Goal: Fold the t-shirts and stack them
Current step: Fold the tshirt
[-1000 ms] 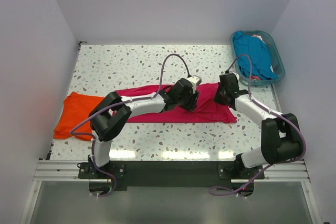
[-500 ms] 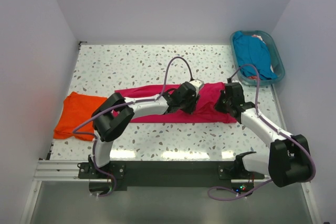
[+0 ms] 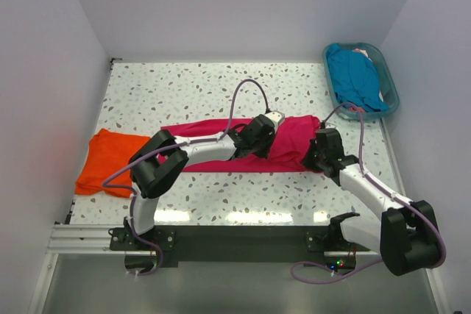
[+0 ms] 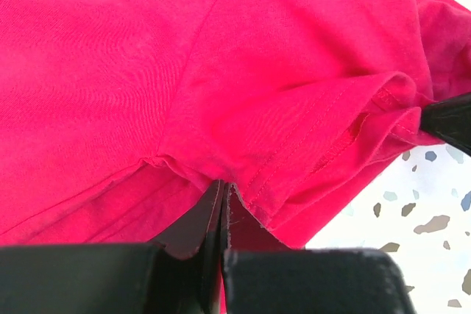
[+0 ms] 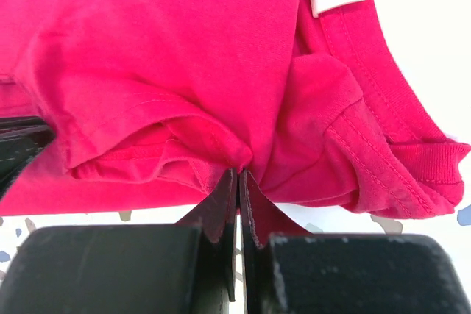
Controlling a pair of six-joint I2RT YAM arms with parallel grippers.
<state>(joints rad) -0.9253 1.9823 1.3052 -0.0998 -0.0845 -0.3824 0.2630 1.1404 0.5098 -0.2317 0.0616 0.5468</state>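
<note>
While the pink shirt (image 3: 293,140) lies across the table (image 3: 221,86), left gripper (image 4: 223,190) and right gripper (image 5: 238,179) are each clenched on a fold of it.

Table (image 3: 184,93): pink tee (image 3: 294,141), orange tee (image 3: 107,159), basket (image 3: 389,79)

A hot-pink cotton t-shirt (image 3: 294,145) lies stretched left to right across the middle of the speckled stone-pattern desk (image 3: 191,93). An orange cotton t-shirt (image 3: 107,159) lies just left of it, at the desk's left edge. The oval teal plastic basket (image 3: 394,101) in the far right corner holds a teal-blue cotton t-shirt (image 3: 357,75). The left gripper (image 4: 223,200) and the right gripper (image 5: 238,182) pinch the pink shirt's right half.
</note>
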